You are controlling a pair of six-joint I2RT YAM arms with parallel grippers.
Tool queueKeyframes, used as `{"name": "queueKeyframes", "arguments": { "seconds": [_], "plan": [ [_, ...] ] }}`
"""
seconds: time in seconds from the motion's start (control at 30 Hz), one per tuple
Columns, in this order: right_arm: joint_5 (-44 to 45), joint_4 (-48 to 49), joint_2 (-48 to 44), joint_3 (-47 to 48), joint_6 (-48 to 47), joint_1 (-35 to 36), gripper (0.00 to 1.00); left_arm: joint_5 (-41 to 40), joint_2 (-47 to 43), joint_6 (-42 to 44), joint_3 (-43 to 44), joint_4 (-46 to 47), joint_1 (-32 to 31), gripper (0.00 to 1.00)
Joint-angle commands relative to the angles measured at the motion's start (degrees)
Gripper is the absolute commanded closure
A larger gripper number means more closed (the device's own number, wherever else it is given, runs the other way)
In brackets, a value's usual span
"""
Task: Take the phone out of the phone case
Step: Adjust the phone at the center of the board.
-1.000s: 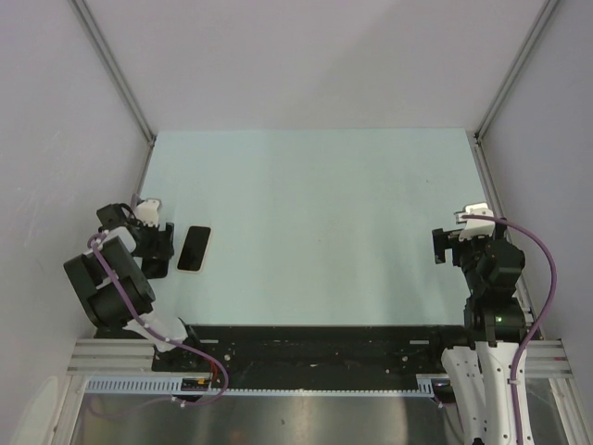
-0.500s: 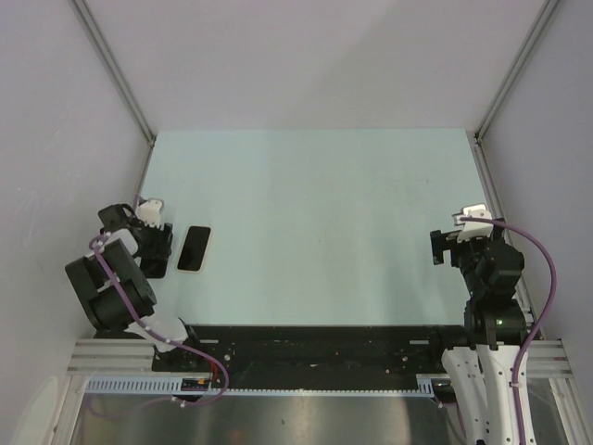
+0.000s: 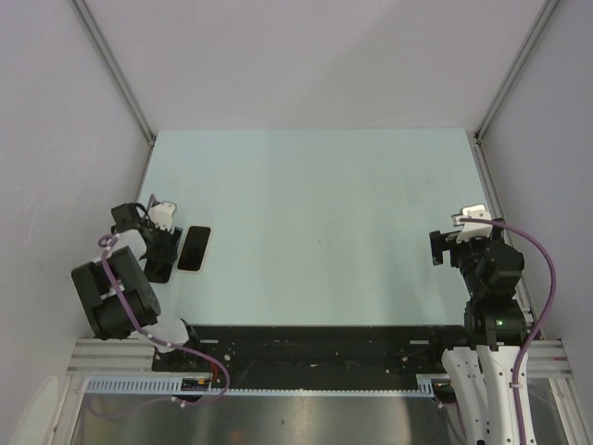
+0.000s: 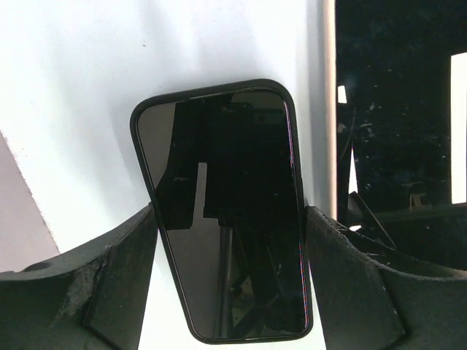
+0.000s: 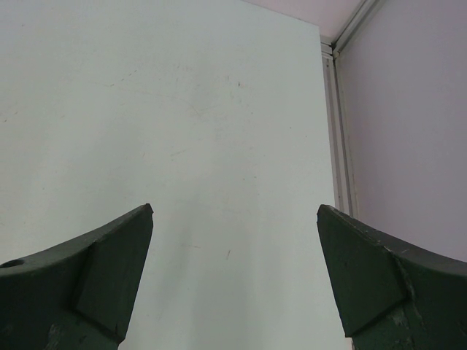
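Open table [image 3: 315, 195] spreads from 12 to 2 o'clock of the left gripper [image 3: 162, 252]; the phone [image 4: 226, 211] fills the gap between its fingers, and the side wall [image 3: 65, 139] crowds 9 o'clock

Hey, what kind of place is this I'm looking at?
Probably a lab robot test cell: a pale table boxed in by plain walls, a left arm and a right arm bolted to a metal rail at its near edge, with a phone lying on it.
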Motion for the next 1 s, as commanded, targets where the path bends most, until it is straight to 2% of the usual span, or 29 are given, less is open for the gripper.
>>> {"name": "queueKeyframes", "arguments": {
  "seconds": [0.0, 0.4, 0.97],
  "plan": [
    [-0.70, 1.25, -0.20, -0.14, -0.87, 0.36, 0.00, 1.22, -3.39, -0.29, 0.35, -3.68, -0.73, 1.00],
    [-0.70, 1.34, -0.20, -0.14, -0.87, 0.36, 0.00, 6.14, -9.81, -3.18, 5.18, -9.31, -2.13, 1.00],
    [-0.88, 1.16, -0.20, -0.14, -0.87, 0.36, 0.00, 2.28, -12.80, -7.58, 6.59, -10.89, -15.31, 1.00]
  ]
}}
